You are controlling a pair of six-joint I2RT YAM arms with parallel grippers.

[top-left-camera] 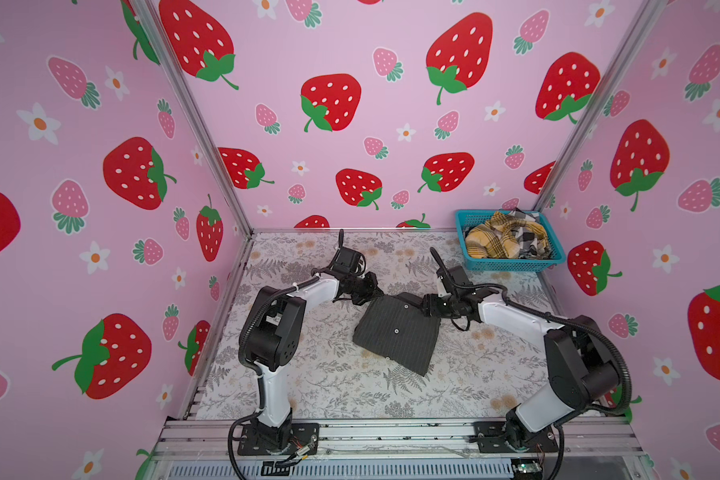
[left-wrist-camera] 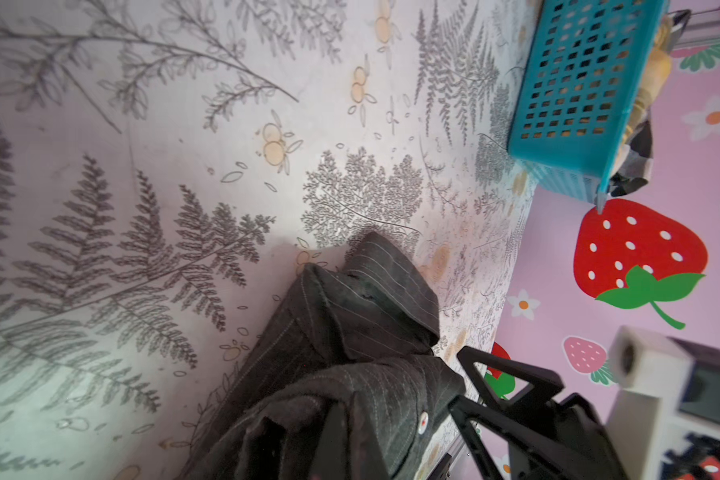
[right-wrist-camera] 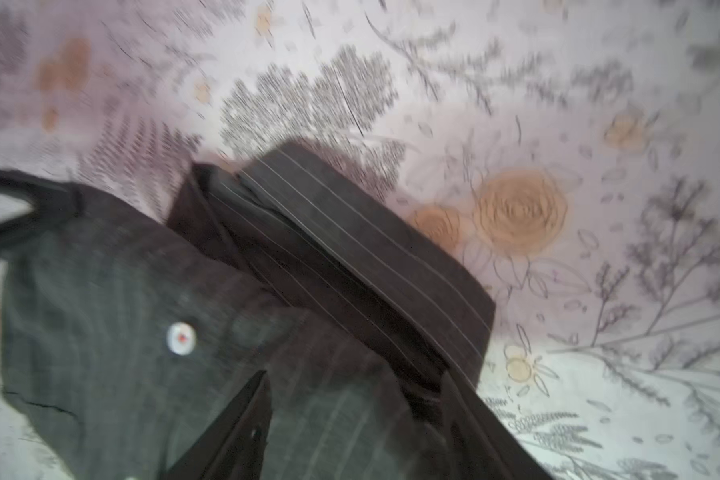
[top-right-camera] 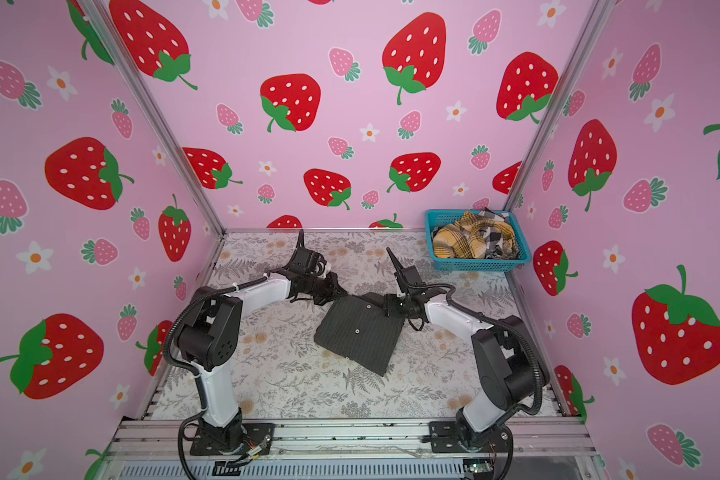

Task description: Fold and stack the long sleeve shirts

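Clamping left gripper: pinched tight on the 11 o'clock corner of the charcoal shirt.
charcoal shirt: folded to a tilted square at the middle of the table, collar at its 12 o'clock edge, between both grippers.
right gripper: spread apart over the shirt's 1 o'clock corner.
basket: at the table's 1 o'clock corner, holding the crumpled plaid shirt and check shirt.

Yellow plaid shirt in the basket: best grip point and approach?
Probably pinch a raised fold of the yellow plaid shirt from straight above: it lies crumpled in the teal basket, whose walls block side approaches.
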